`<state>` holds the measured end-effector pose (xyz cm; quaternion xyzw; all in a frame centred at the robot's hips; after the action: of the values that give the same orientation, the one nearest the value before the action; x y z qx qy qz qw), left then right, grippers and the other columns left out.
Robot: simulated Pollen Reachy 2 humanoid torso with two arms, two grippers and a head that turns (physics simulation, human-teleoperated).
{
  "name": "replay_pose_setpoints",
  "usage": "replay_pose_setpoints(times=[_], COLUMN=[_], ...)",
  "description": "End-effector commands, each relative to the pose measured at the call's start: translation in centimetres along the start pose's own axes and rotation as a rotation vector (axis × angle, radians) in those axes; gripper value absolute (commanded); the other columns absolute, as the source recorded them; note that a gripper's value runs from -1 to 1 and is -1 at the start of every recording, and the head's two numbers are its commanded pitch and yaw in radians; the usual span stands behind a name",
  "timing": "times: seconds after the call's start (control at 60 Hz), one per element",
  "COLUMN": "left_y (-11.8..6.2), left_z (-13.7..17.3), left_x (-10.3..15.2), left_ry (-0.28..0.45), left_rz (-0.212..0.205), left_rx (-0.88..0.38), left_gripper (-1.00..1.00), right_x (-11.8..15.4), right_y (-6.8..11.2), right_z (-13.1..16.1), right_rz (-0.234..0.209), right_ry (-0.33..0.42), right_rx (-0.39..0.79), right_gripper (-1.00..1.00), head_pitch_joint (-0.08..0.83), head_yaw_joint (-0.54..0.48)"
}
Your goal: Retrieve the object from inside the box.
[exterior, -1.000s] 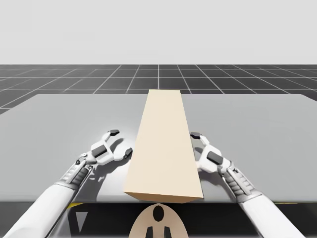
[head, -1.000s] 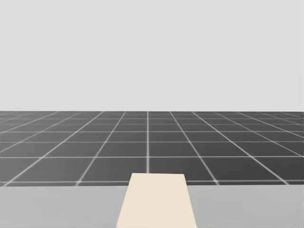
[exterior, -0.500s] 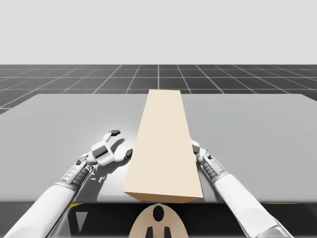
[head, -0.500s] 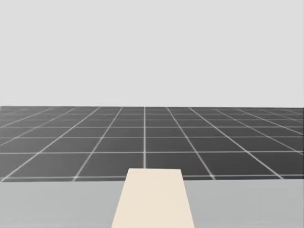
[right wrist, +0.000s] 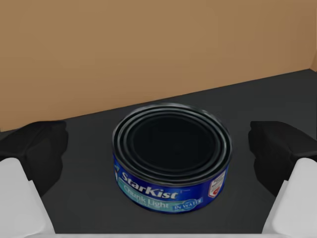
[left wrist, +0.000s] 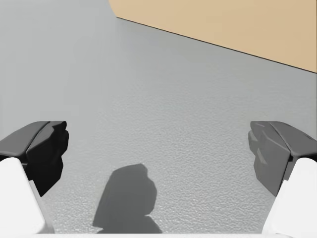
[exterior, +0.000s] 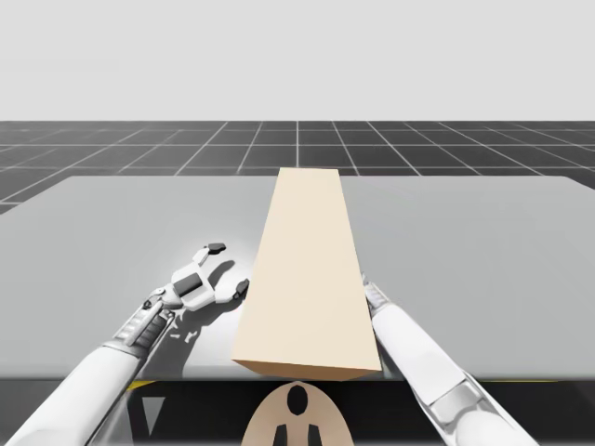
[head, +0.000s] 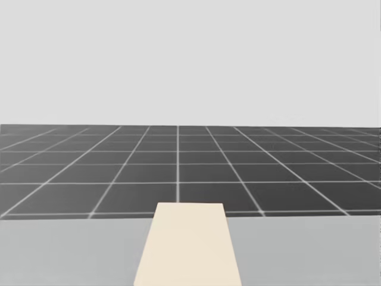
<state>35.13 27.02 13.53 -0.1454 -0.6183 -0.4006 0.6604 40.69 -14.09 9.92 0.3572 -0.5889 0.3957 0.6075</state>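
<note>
A long tan box [exterior: 307, 279] lies down the middle of the grey table [exterior: 112, 242]; its top [head: 189, 244] also appears in the head view. My right arm [exterior: 418, 358] reaches into the box's right side, where the box hides its gripper from above. In the right wrist view, my right gripper [right wrist: 161, 148] is open inside the box. A low round blue can [right wrist: 172, 156] with a dark top stands on the dark floor just ahead, between the fingers and clear of both. My left gripper [exterior: 229, 267] is open on the table beside the box's left wall [left wrist: 223, 20].
Tan inner walls [right wrist: 148, 49] close in behind the can. Grey table top [left wrist: 148, 99] lies under my left gripper. The table's front edge runs near my torso, and a dark tiled floor [head: 178, 173] lies beyond the far edge.
My right arm has pushed leftward into the box's side, so its gripper is hidden in the high view. My head has turned slightly downward. The left arm has barely moved.
</note>
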Motion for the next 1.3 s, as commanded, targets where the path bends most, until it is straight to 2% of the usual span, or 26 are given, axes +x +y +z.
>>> replay_pose_setpoints(times=[0.017,0.067,0.233,0.25,0.267,0.283,0.3,0.317,0.333,0.383,0.667,0.833,1.0,1.3], left_y=[-0.2,-0.2,-0.1,-0.1,-0.1,-0.1,-0.1,-0.1,-0.1,-0.1,0.0,0.1,0.2,0.5], left_z=[0.1,0.1,0.2,0.2,0.2,0.2,0.2,0.2,0.2,0.3,0.3,0.4,0.5,0.5], left_x=[-0.3,-0.3,-0.3,-0.3,-0.3,-0.3,-0.3,-0.2,-0.2,-0.3,-0.3,-0.3,-0.3,-0.4], left_ry=[0.010,0.011,0.010,0.010,0.010,0.010,0.010,0.010,0.010,0.012,0.014,0.014,0.012,0.009], left_rz=[-0.003,-0.006,-0.009,-0.009,-0.010,-0.011,-0.012,-0.013,-0.014,-0.016,-0.021,-0.021,-0.019,-0.014], left_rx=[-0.005,-0.004,-0.003,-0.002,-0.001,-0.001,0.000,-0.001,-0.001,0.001,0.005,0.010,0.014,0.024], left_gripper=[-1.00,-1.00,-1.00,-1.00,-1.00,-1.00,-1.00,-1.00,-1.00,-1.00,-1.00,-1.00,-1.00,-1.00], right_x=[-1.1,-1.0,-1.9,-2.0,-2.4,-2.5,-2.5,-2.6,-2.7,-2.8,-2.7,-1.7,-0.7,0.5], right_y=[-0.5,-0.9,-1.3,-1.3,-1.2,-1.2,-1.2,-1.2,-1.3,-1.3,-1.4,-1.3,-1.3,-2.0], right_z=[-0.6,-0.9,-1.4,-1.4,-1.5,-1.5,-1.6,-1.6,-1.6,-1.7,-1.6,-0.1,3.0,11.7], right_rz=[0.016,0.029,0.014,0.013,0.030,0.036,0.038,0.028,0.024,0.035,0.033,0.055,0.093,0.137], right_ry=[0.039,0.037,0.066,0.068,0.070,0.071,0.070,0.078,0.084,0.089,0.094,0.085,0.081,0.081], right_rx=[-0.027,-0.035,-0.030,-0.031,-0.068,-0.085,-0.085,-0.079,-0.079,-0.088,-0.097,-0.111,-0.129,-0.243], right_gripper=[-1.00,-1.00,-0.96,-0.81,-0.29,-0.09,0.54,0.88,0.97,1.00,1.00,1.00,1.00,1.00], head_pitch_joint=[0.041,0.041,0.043,0.044,0.045,0.045,0.046,0.047,0.047,0.048,0.048,0.048,0.045,0.041], head_yaw_joint=[-0.05,-0.05,-0.05,-0.05,-0.05,-0.05,-0.06,-0.06,-0.06,-0.05,-0.06,-0.06,-0.06,-0.06])
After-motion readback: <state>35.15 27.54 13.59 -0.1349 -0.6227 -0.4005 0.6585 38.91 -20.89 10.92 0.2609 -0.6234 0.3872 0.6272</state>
